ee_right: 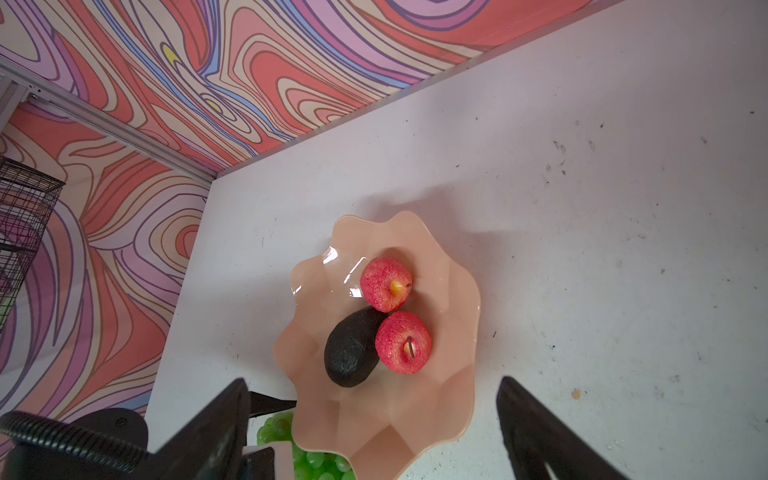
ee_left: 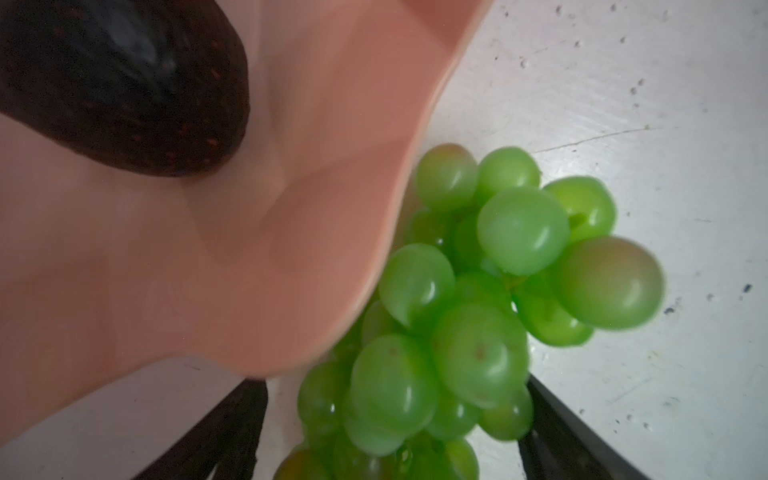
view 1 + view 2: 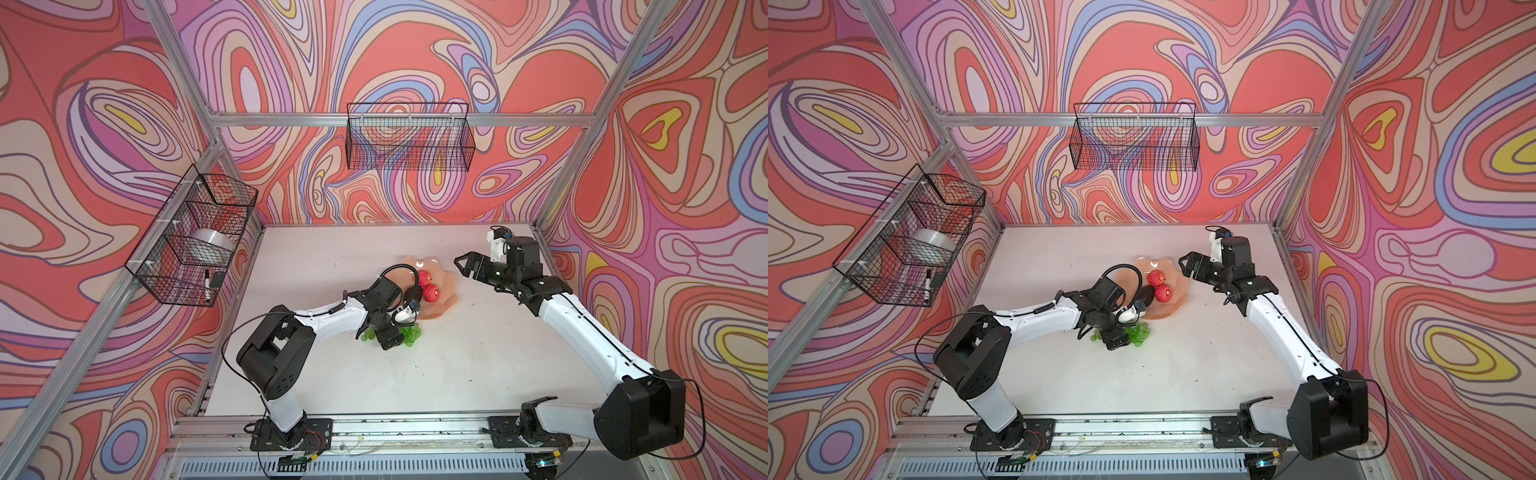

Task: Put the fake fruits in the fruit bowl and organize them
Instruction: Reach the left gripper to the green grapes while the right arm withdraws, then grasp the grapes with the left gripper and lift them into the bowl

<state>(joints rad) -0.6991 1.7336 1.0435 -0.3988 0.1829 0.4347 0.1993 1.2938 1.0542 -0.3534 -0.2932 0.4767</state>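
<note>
The peach fruit bowl sits mid-table and holds two red apples and a dark avocado. A bunch of green grapes lies on the table against the bowl's near rim. My left gripper is down over the grapes, open, one finger on each side of the bunch. My right gripper hovers open and empty by the bowl's right side.
One black wire basket on the left wall holds a tape roll and a marker. A second wire basket hangs on the back wall. Aluminium frame posts border the white table.
</note>
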